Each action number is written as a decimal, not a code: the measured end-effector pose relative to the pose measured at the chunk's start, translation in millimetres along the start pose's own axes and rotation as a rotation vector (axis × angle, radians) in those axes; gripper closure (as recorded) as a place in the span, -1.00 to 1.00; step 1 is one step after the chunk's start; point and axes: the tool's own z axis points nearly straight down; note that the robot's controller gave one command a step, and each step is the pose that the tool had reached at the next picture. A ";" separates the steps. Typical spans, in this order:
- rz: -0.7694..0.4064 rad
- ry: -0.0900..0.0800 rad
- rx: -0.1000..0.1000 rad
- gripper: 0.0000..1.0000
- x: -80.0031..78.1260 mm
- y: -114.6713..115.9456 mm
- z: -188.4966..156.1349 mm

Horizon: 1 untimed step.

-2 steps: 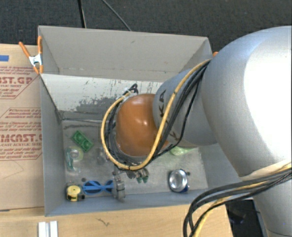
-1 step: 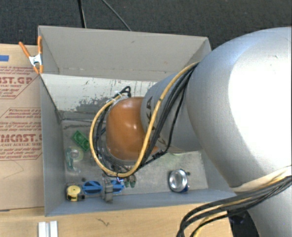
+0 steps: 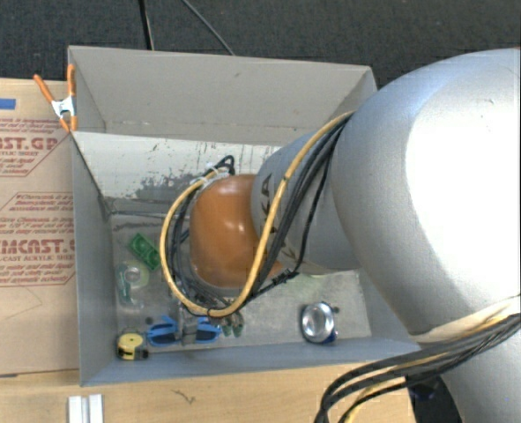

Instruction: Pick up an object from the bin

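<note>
My gripper (image 3: 192, 314) shows as a dark body under the arm's orange cover, low over the front left of the bin. Right beneath it lies a blue object (image 3: 164, 331), its two ends sticking out to either side of the gripper. A small yellow tape measure (image 3: 132, 346) sits in the front left corner, just left of the blue object. A green flat piece (image 3: 143, 251) and a clear plastic item (image 3: 132, 282) lie to the gripper's left.
A shiny silver round can (image 3: 317, 322) rests near the front wall, right of the gripper. The arm and its cables cover the middle and right of the bin. The left wall stands close to the small things.
</note>
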 end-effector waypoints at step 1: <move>0.026 -0.008 -0.001 1.00 1.1 -12.5 -158.9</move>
